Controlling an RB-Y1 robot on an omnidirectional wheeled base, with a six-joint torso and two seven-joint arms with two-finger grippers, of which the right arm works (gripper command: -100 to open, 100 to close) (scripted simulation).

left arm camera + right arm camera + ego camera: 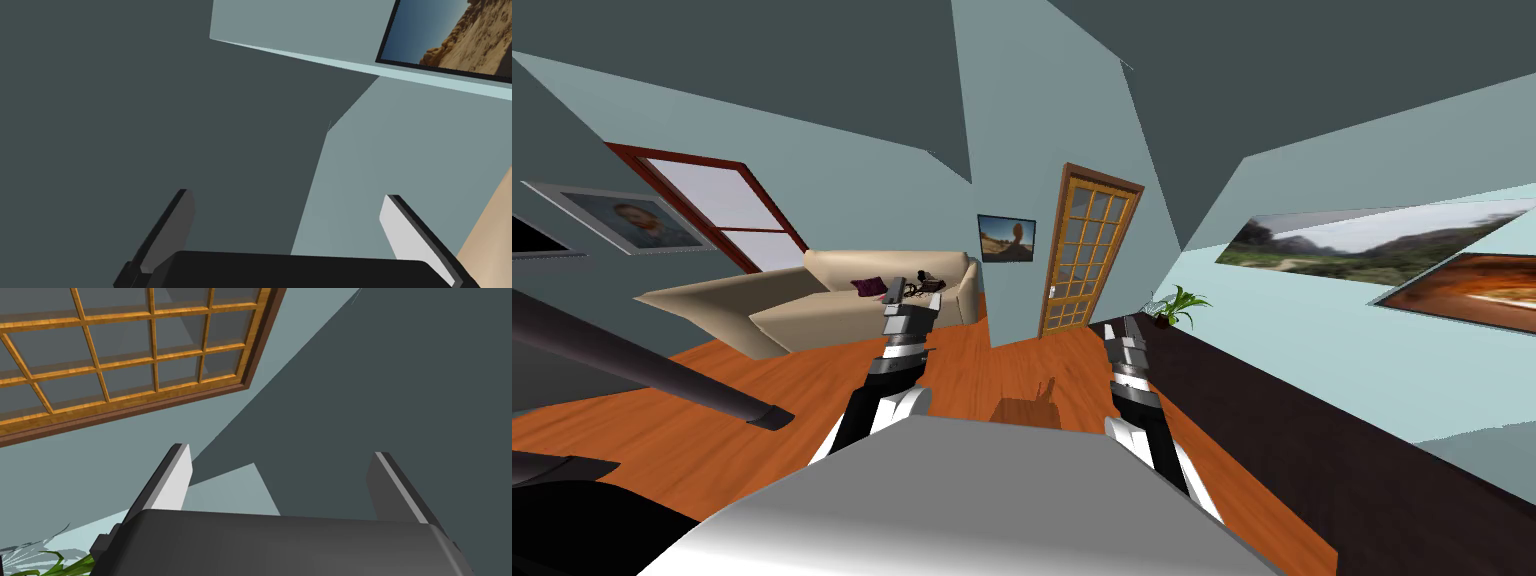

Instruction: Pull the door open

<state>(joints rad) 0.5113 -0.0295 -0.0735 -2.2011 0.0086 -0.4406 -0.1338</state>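
A wooden door (1088,255) with a grid of glass panes stands shut in its brown frame at the far end of the room; a small pale handle (1052,292) sits on its left edge. Its upper panes (125,353) show in the right wrist view, well beyond the fingers. My right gripper (1119,335) is raised in front of my chest, open, with nothing between its fingers, far short of the door. My left gripper (896,296) is up at the left, open and empty (285,220), pointing at wall and ceiling.
A beige sofa (812,300) with small dark items stands left of the door. A potted plant (1180,305) sits at the far end of a long dark counter (1312,420) along the right wall. The wooden floor (1012,360) leads to the door. A dark pole (632,365) crosses at left.
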